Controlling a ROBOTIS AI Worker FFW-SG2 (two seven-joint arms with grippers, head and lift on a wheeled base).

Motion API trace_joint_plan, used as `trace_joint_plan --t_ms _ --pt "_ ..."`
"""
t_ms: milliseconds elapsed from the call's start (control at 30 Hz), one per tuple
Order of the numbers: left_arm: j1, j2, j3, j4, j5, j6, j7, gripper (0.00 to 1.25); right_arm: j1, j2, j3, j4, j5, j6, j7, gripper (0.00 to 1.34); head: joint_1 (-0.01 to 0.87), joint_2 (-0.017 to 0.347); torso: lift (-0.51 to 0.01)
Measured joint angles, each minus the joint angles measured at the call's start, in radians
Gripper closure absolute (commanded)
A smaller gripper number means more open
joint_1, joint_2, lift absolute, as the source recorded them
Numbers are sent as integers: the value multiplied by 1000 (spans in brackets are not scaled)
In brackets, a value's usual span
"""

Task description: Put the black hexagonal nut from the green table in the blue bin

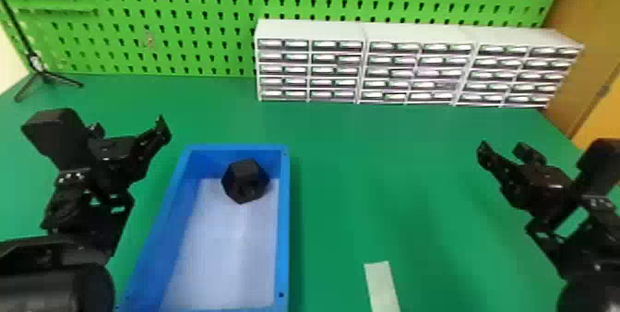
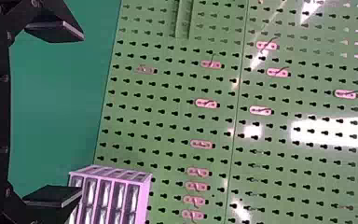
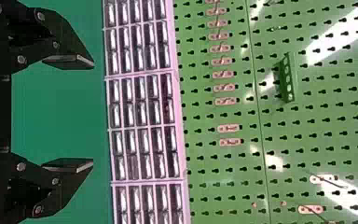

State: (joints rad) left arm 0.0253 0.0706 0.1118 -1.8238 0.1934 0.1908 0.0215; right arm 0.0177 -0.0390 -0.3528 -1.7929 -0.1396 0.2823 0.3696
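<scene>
The left arm (image 1: 55, 283) is closest, low by the tabletop's (image 1: 429, 186) near left corner. Its gripper (image 2: 80, 114) hangs over the table outside the bin's (image 1: 285, 223) left edge, fingers spread, nothing between them.

The nut (image 1: 245, 181) lies inside the bin, on its pale floor, by the far edge and a little nearer the right wall than the left; whether it touches the far wall I cannot tell. From the left gripper it is to the right and slightly toward the robot, across the bin's left wall. Its outline reads six-sided, but which way its hole points is unclear.

The right gripper (image 3: 92, 115) is well apart from it, over toward the tabletop's right edge, fingers only partly open and empty. So the left is clearly the nearer arm.

With the nut inside all four walls, the task looks done; the next move probably needs only to keep both grippers clear of the bin.
</scene>
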Motion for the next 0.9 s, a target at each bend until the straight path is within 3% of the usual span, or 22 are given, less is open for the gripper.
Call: trace_joint_plan --t_ms 900 --pt "4 0 1 0 1 -4 0 125 -1 -4 6 0 5 0 0 510 692 8 -97"
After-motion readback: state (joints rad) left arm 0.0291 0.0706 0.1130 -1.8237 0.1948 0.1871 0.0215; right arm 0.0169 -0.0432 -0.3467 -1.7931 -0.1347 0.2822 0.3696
